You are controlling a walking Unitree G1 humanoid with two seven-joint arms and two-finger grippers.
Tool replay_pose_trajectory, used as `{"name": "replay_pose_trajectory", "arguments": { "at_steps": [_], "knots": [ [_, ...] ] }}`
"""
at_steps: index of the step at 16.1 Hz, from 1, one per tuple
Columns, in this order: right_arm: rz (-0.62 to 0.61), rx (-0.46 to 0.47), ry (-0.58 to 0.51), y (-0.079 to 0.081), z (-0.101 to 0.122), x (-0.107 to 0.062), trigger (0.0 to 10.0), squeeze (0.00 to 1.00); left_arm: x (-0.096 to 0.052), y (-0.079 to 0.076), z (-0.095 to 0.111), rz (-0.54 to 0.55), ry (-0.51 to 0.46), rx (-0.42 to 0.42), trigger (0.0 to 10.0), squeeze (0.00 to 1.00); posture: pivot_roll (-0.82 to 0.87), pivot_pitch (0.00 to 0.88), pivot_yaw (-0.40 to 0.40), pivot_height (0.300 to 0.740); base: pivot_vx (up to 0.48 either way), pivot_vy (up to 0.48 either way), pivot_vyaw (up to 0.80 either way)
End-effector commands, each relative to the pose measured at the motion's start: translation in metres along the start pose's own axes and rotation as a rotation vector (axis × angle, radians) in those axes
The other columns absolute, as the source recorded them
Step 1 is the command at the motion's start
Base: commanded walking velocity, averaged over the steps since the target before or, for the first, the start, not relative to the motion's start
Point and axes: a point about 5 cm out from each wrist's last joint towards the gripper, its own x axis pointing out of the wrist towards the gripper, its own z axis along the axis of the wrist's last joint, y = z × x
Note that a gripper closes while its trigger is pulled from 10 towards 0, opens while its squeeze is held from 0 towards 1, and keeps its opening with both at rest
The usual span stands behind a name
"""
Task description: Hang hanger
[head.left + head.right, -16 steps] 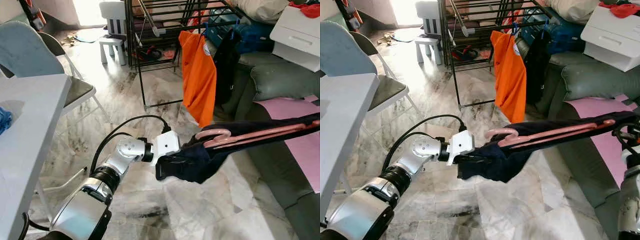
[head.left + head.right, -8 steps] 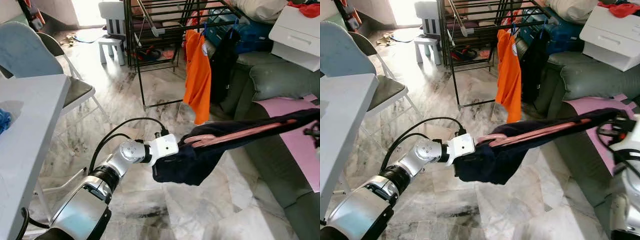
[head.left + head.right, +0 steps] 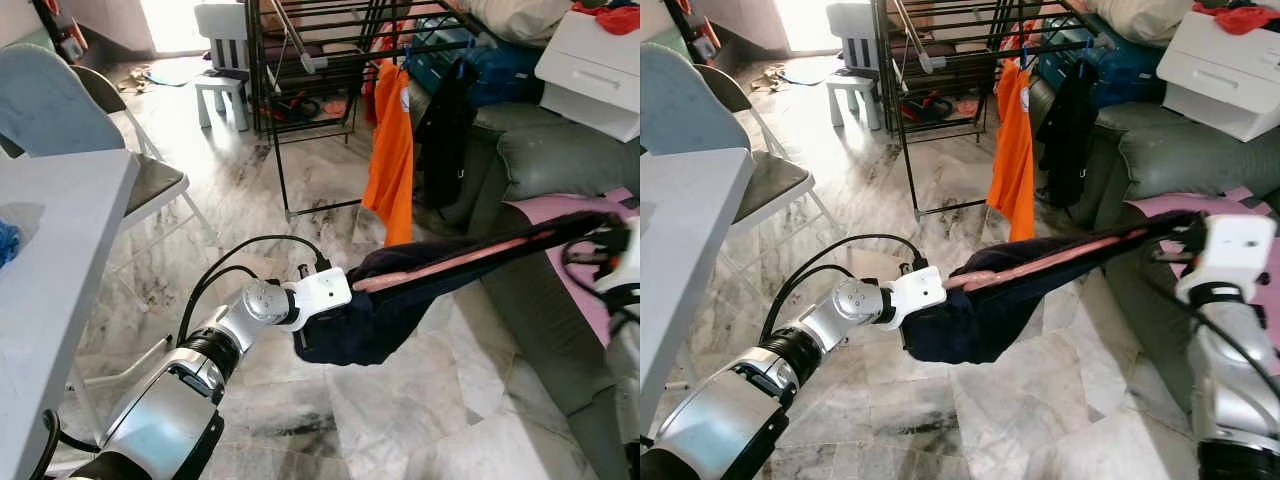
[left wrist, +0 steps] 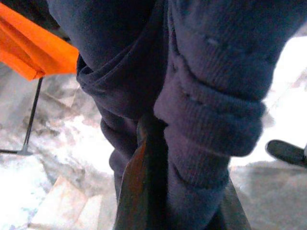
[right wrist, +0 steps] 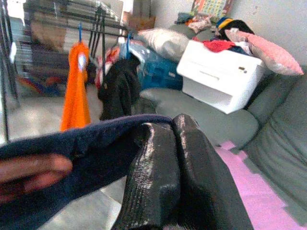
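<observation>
As we look down through the left eye view, our left gripper (image 3: pixel 305 335) sits low over the marble floor (image 3: pixel 400 420), its fingers buried in a dark navy garment (image 3: pixel 370 320) so that we cannot tell from here how they stand. A pink hanger (image 3: pixel 440 266) runs inside the garment, which stretches level across to our right gripper (image 3: pixel 600 235) beside the grey sofa (image 3: pixel 560 160). Beyond it stands a black drying rack (image 3: pixel 300 60) with an orange shirt (image 3: pixel 393 150) and a black garment (image 3: pixel 445 130) hanging on it. A white table (image 3: pixel 50 260) and a grey chair (image 3: pixel 60 110) are on our left.

The right eye view shows the same scene — the navy garment is held taut between both grippers, well apart from the rack.

Through the left wrist view, one dark finger (image 4: pixel 139 187) presses into folds of navy cloth; the left gripper is closed on the garment.

Through the right wrist view, two black fingers (image 5: pixel 158 177) lie pressed together, clamped on the navy garment's edge — the pink hanger shows blurred within the cloth. A white box (image 5: pixel 220 76) rests on the sofa, and a pink sheet (image 5: pixel 249 191) covers its seat.
</observation>
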Motion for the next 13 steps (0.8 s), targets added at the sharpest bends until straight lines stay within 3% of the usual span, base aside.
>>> {"name": "replay_pose_trajectory", "arguments": {
  "at_steps": [1,2,3,8,10,13],
  "knots": [
    [-0.18,-0.112,-0.073,-0.034,0.02,0.005,0.0,0.0,-0.02,-0.001,-0.051,0.023,0.222,-0.083,0.0,0.0,-0.07,0.0,0.022,0.74,0.0,0.0,0.0],
    [-0.222,-0.163,-0.042,-0.04,0.015,0.004,0.0,0.0,-0.022,0.002,-0.052,0.041,0.222,-0.098,0.0,0.0,-0.07,0.0,0.022,0.74,0.0,0.0,0.0],
    [-0.294,-0.28,0.003,-0.052,0.009,0.002,0.0,0.0,-0.026,0.006,-0.055,0.06,0.237,-0.096,0.0,0.0,-0.07,0.0,0.026,0.74,0.0,0.0,0.0],
    [-0.436,-0.48,0.038,-0.08,0.01,0.0,0.0,0.0,-0.03,0.007,-0.06,0.055,0.262,-0.084,0.0,0.0,-0.07,0.0,0.039,0.74,0.0,0.0,0.0],
    [-0.431,-0.54,-0.041,-0.069,0.029,0.009,0.0,0.0,-0.025,0.002,-0.057,0.014,0.269,-0.057,0.0,0.0,-0.07,0.0,0.048,0.74,0.0,0.0,0.0],
    [-0.332,-0.489,-0.136,-0.026,0.049,0.023,0.0,0.0,-0.02,-0.001,-0.052,0.009,0.269,-0.053,0.0,0.0,-0.07,0.0,0.05,0.74,0.0,0.0,0.0]
  ]
}}
